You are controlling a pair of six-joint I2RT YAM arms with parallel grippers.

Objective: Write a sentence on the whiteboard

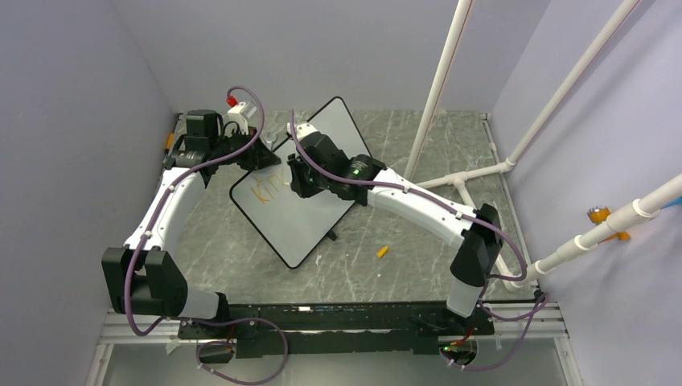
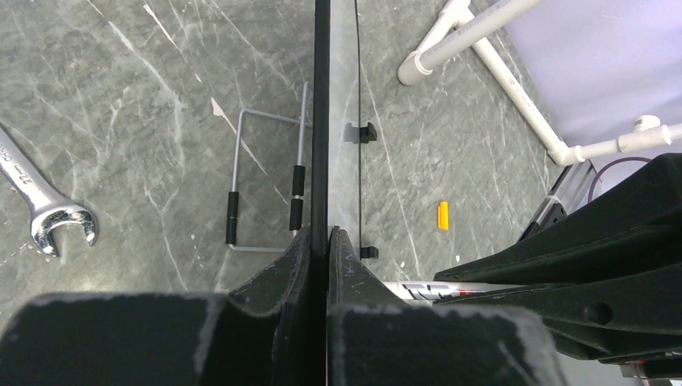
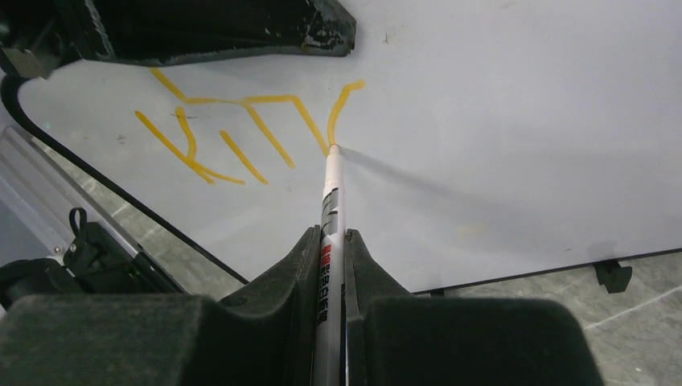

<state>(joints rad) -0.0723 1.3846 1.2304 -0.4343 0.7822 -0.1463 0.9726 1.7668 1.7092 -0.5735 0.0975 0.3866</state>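
The whiteboard (image 1: 297,211) sits skewed mid-bench (image 1: 402,269), propped on a wire stand (image 2: 265,181). The left jaws are clenched on its black edge. The right jaws grasp a marker (image 3: 330,201), its tip touching the last stroke of the lettering (image 3: 241,129), near the board's middle. Wide white surface stretches right of the tip. A wrench (image 2: 44,205) lies on the stand's side, a cap (image 1: 383,252) near the near corner, and pipes (image 1: 438,88) just past the right edge.

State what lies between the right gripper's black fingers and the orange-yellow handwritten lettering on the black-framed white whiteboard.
A slim white marker, held in the right gripper, its tip touching the orange-yellow lettering on the whiteboard; the right wrist view shows it.
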